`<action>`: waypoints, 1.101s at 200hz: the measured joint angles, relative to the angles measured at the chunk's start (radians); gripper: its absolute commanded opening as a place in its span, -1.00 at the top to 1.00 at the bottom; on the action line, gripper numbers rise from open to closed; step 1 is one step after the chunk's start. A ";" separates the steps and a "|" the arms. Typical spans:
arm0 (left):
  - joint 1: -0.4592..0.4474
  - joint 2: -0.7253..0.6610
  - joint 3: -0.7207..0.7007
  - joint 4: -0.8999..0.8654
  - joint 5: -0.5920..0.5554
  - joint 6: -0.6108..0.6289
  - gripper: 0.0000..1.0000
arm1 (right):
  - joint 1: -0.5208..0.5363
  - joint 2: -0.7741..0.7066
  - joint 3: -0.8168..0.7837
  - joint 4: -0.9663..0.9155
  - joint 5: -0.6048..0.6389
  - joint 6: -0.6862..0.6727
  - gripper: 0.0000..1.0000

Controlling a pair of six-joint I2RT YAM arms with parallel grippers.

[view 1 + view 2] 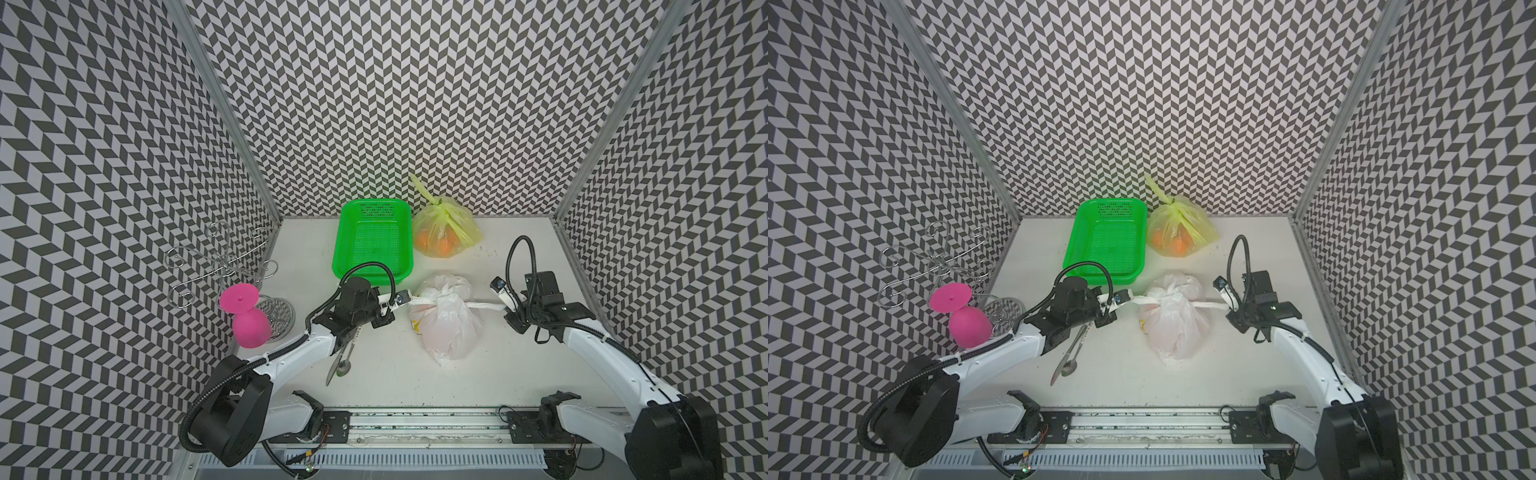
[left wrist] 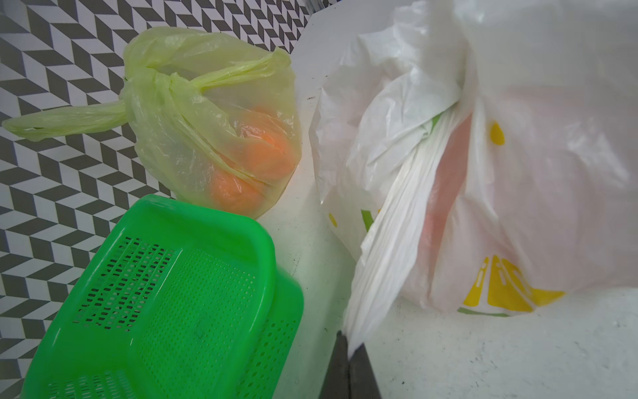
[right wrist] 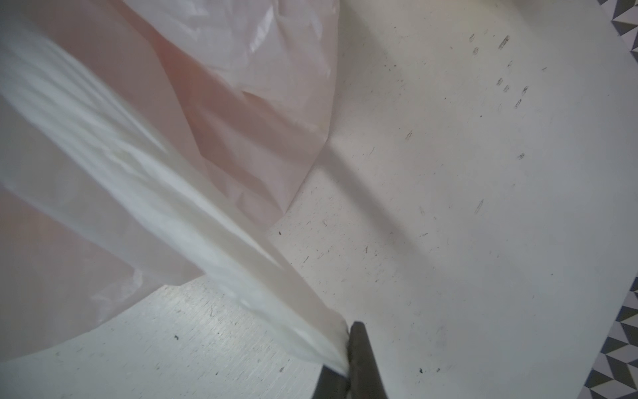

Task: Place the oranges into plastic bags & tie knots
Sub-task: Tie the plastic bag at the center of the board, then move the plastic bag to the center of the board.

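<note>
Chevron-patterned walls (image 1: pixel 415 104) enclose a white desk (image 1: pixel 519 374). At its middle lies the white bag (image 1: pixel 446 328), printed with yellow lemon slices. The left gripper (image 1: pixel 409 300) and right gripper (image 1: pixel 505 306) each pinch tight one of its handle strips (image 2: pixel 390 241). By the far edge, the knotted yellow-green bag (image 1: pixel 444 226) holds oranges (image 1: pixel 440 245), just beside a green basket (image 1: pixel 374 241).

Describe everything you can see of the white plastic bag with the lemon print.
The white bag is thin, crinkly, translucent plastic with a yellow lemon-slice print; an orange tint shows faintly through it. It sits bulging on the table, nearer the robot than the yellow-green bag and apart from it. Its two handle strips, crossed on top, are pulled taut to opposite sides: the left gripper is shut on one, the right gripper on the other.
</note>
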 measured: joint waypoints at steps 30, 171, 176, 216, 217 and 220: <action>0.058 -0.077 0.053 -0.094 0.111 -0.034 -0.24 | 0.062 -0.023 0.155 -0.085 -0.031 -0.007 -0.75; 0.271 -0.171 0.181 -0.208 0.272 -0.256 -0.80 | 0.434 0.281 0.049 0.343 0.138 -0.049 -0.74; 0.273 -0.170 0.181 -0.208 0.271 -0.261 -0.81 | 0.417 0.305 0.066 0.365 0.161 -0.048 -0.74; 0.288 -0.170 0.181 -0.208 0.253 -0.270 -0.86 | 0.360 0.387 0.233 0.415 0.200 -0.018 -0.97; 0.289 -0.170 0.181 -0.208 0.253 -0.271 -0.86 | 0.360 0.385 0.234 0.415 0.197 -0.018 -0.97; 0.293 -0.170 0.181 -0.208 0.253 -0.272 -0.88 | 0.360 0.373 0.235 0.413 0.188 -0.014 -0.99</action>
